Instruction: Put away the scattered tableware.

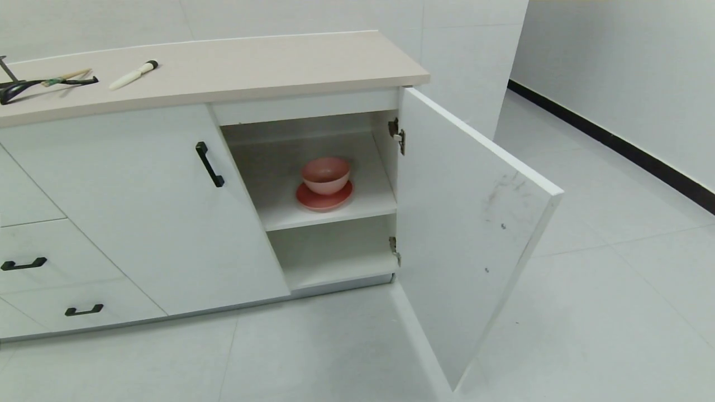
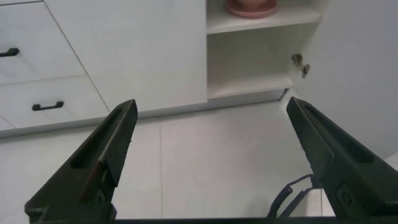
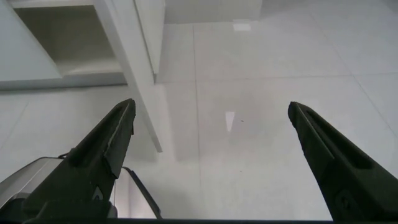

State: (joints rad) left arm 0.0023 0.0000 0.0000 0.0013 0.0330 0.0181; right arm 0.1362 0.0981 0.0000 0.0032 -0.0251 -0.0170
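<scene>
Bowl (image 1: 325, 174) on plate (image 1: 324, 199) shelved in open cabinet (image 1: 279, 162) | left claw (image 2: 209, 104) and right claw (image 3: 211, 106) spread, empty | next likely: fetch knife (image 1: 133, 74) from far-left counter (image 1: 251, 61)

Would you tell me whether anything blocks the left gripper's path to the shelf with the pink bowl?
Nothing visible does: the cabinet door stands wide open, and only bare floor lies between the left gripper and the shelf holding the pink bowl.
</scene>
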